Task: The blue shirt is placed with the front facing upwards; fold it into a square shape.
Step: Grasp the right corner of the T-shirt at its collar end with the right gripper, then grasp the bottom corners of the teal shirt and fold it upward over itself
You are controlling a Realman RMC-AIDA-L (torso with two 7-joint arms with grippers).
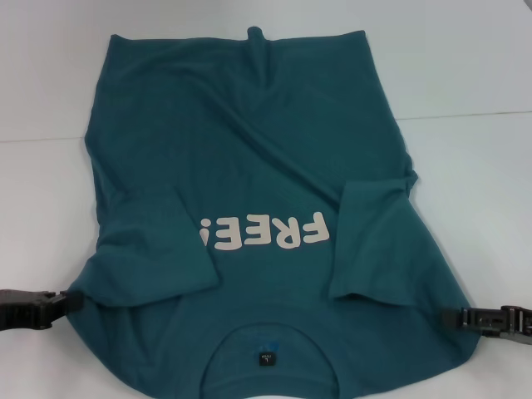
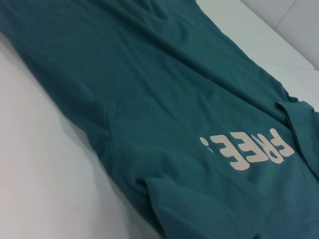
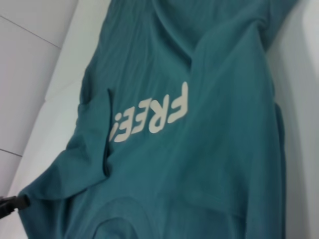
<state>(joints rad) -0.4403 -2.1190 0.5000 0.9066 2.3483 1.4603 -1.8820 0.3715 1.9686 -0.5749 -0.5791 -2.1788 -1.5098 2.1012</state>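
The blue shirt [image 1: 249, 150] lies flat on the white table, front up, collar and dark neck label [image 1: 266, 359] nearest me. Cream "FREE!" lettering [image 1: 266, 233] reads upside down. Both short sleeves are folded inward over the chest, one [image 1: 158, 249] on the left and one [image 1: 374, 241] on the right. My left gripper [image 1: 65, 301] lies low at the shirt's left shoulder edge, its tip touching the cloth. My right gripper [image 1: 453, 317] meets the right shoulder edge the same way. Both wrist views show the shirt [image 2: 149, 99] [image 3: 214, 149]. The right wrist view also catches the left gripper [image 3: 12, 203].
The white table [image 1: 465, 66] extends beyond the shirt on the left, right and far side. A faint seam crosses the tabletop [image 1: 474, 116] behind the shirt. The hem lies at the far side with a small raised crease [image 1: 256, 35].
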